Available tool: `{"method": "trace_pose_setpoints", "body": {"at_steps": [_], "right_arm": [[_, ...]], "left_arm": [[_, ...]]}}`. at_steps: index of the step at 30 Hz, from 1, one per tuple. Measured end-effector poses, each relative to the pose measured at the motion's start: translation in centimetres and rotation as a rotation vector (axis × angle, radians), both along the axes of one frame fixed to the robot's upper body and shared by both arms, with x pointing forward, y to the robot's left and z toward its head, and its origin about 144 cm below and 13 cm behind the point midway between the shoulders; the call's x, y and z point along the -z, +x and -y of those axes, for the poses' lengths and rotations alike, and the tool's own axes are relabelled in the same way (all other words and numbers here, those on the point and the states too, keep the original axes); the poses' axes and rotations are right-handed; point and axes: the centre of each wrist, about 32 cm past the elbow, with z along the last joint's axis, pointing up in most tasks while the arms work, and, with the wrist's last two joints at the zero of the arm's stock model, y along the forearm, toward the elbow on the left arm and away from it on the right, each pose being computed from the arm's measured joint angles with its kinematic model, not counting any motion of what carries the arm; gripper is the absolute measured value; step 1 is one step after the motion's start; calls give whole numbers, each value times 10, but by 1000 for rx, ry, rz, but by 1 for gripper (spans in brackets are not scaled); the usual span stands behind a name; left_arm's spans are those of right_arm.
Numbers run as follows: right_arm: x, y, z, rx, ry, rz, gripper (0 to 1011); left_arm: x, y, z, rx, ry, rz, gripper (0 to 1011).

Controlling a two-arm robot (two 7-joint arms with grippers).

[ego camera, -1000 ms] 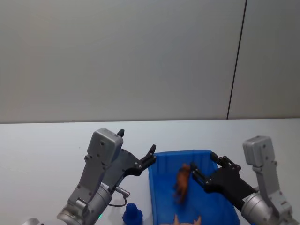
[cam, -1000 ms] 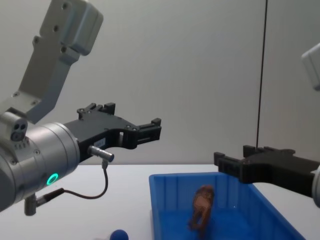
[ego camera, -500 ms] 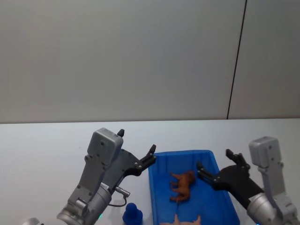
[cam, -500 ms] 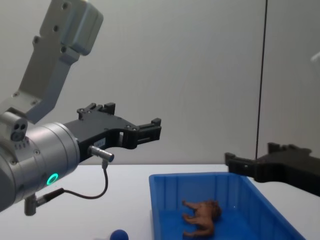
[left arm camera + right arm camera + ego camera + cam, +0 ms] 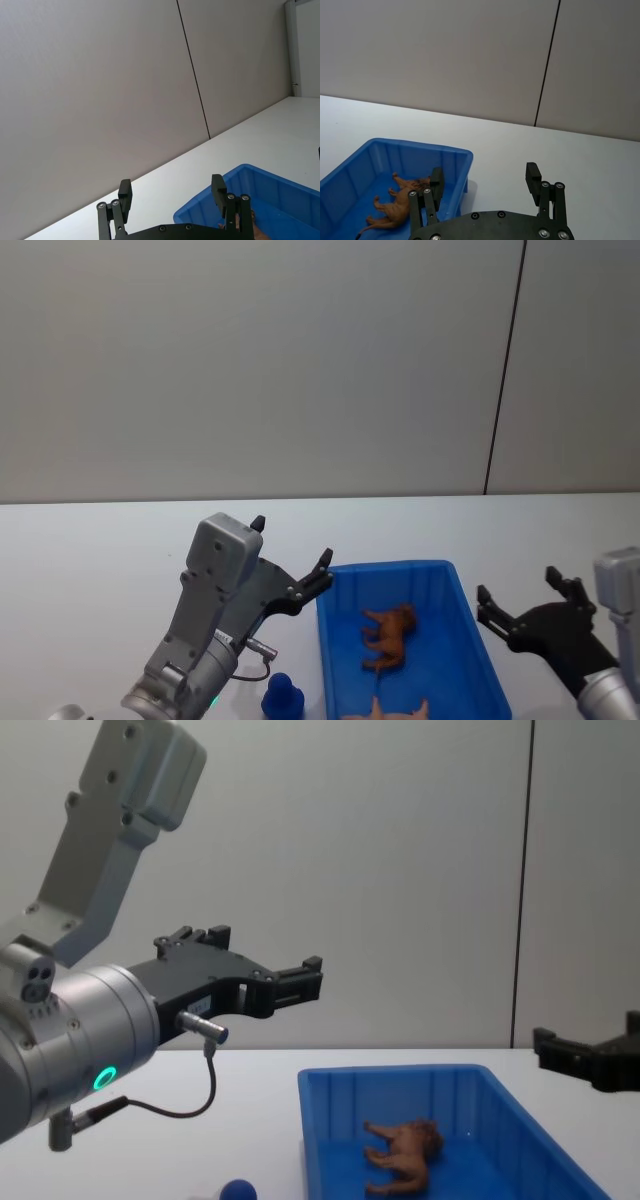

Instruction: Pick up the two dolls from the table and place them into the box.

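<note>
The brown doll [image 5: 388,635] lies on its side inside the box [image 5: 395,575], low centre of the head view. The blue doll [image 5: 283,697] stands on the table [image 5: 90,550] just left of the box, at the bottom edge. The left gripper [image 5: 291,541] reaches in from the lower left, arm angled upward, fingers spread and holding nothing. The right gripper [image 5: 517,585], lower right beside the box, is spread wide too and is empty.

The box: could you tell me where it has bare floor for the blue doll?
Bare floor lies between the brown doll and the right wall of the box. The near end is crowded: a pink thing lies there.
</note>
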Motion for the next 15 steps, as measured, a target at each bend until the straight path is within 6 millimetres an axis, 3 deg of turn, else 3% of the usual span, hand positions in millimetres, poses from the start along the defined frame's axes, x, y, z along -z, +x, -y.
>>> {"method": "trace_pose_setpoints", "body": {"at_steps": [15], "right_arm": [[2, -8, 10, 52, 1, 0, 1001]], "left_arm": [[-1, -2, -2, -6, -3, -26, 1001]]}}
